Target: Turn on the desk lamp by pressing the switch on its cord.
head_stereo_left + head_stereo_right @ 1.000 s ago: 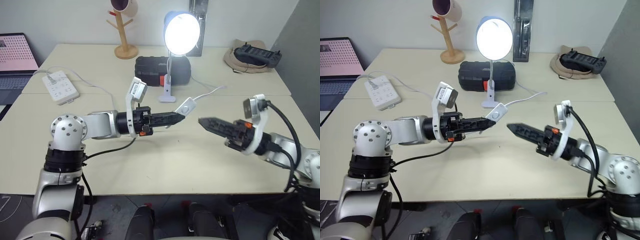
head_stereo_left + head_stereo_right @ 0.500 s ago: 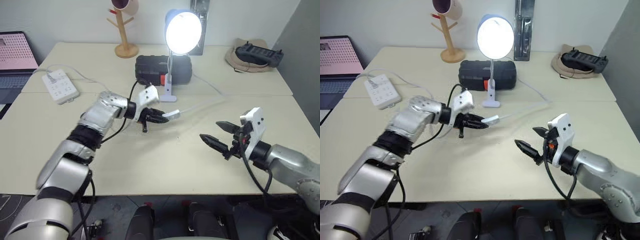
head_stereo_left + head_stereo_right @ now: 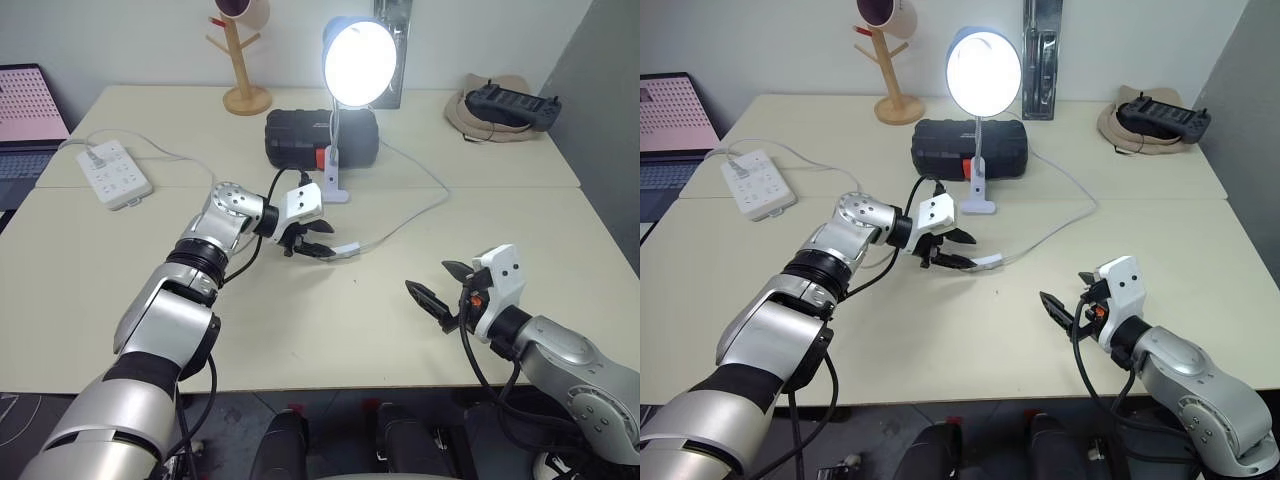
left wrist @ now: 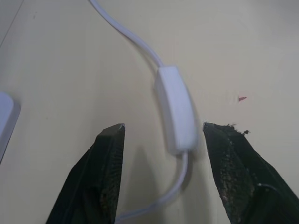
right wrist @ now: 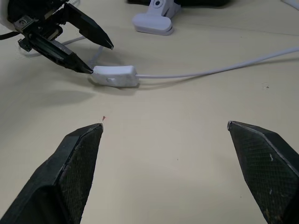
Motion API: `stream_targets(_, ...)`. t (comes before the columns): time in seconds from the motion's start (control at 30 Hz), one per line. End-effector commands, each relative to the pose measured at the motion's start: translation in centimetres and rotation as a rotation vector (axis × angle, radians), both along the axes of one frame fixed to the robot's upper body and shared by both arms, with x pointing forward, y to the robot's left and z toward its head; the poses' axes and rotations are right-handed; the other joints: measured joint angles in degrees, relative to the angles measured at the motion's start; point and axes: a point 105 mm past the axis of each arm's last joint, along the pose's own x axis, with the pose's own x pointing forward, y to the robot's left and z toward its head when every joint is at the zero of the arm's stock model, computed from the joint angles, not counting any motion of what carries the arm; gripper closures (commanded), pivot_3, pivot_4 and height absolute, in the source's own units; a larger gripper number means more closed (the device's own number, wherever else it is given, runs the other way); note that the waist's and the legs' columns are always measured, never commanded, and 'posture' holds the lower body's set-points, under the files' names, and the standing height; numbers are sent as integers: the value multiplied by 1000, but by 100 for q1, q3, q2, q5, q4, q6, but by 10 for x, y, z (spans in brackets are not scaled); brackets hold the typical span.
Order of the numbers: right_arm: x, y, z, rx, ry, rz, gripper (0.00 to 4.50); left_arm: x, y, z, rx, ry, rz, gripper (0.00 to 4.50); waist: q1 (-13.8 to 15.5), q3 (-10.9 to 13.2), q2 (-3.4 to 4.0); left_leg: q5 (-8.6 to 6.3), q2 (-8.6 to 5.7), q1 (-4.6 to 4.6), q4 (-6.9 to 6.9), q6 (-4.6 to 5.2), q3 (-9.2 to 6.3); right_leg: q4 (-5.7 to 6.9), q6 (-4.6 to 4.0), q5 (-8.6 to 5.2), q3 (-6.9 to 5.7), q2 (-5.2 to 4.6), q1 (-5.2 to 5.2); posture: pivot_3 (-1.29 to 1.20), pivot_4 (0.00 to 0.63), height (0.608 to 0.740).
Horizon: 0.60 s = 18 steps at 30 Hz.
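Your left gripper (image 3: 322, 240) stands open and holds nothing; the slim, smooth white switch (image 4: 175, 110) lies flat on the table (image 3: 300, 320) between its two black fingers (image 4: 105, 182), touching neither. The thin white cord (image 3: 415, 208) curves away from its tips toward the lit desk lamp (image 3: 355, 60), just beyond the gripper. Your right gripper (image 3: 432, 287) is wide open and empty, well apart, with bare matte tabletop between the two.

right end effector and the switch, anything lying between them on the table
Nothing: in the right wrist view only bare table lies between the open right end effector and the switch.
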Motion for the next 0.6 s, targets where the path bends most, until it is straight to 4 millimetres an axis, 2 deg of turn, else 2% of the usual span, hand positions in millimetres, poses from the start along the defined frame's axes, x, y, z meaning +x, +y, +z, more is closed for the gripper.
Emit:
stream_targets(0.03,0,-4,13,-19,-61,11,0,2,9,32,-43,-53,-6,852,0,0,0,0,0,2,0,0,0,2,0,0,0,0,0,0,150,740)
stream_targets(0.1,0,-4,16,-27,-61,30,0,-1,21,44,-64,-42,1,408,-3,0,0,0,0,4,2,0,0,12,-5,3,1,0,-1,0,150,740)
stream_targets(0.17,-3,-6,17,-85,-52,104,0,-7,47,58,-58,-59,39,4,-16,0,0,0,-1,11,5,0,4,32,-8,3,5,0,-2,0,150,740)
stream_targets(0.23,-4,-11,18,-121,-45,151,0,-12,66,63,-59,-69,98,4,-64,0,1,0,0,25,2,0,11,43,-10,0,13,0,-2,0,150,740)
stream_targets(0.3,1,-17,23,-137,-55,156,0,-20,86,61,-55,-46,171,4,-63,0,0,0,6,39,0,0,9,57,-6,-11,12,3,2,0,150,740)
stream_targets(0.5,12,-25,25,-180,-58,155,0,-38,128,53,-72,-64,369,4,-41,-1,3,1,10,47,6,-1,-1,76,-5,-14,4,5,5,0,150,740)
stream_targets(0.6,19,-32,24,-185,-54,127,0,-47,133,49,-117,-70,454,4,-12,-1,1,2,11,46,13,-1,-3,78,-5,-13,3,4,6,0,150,740)
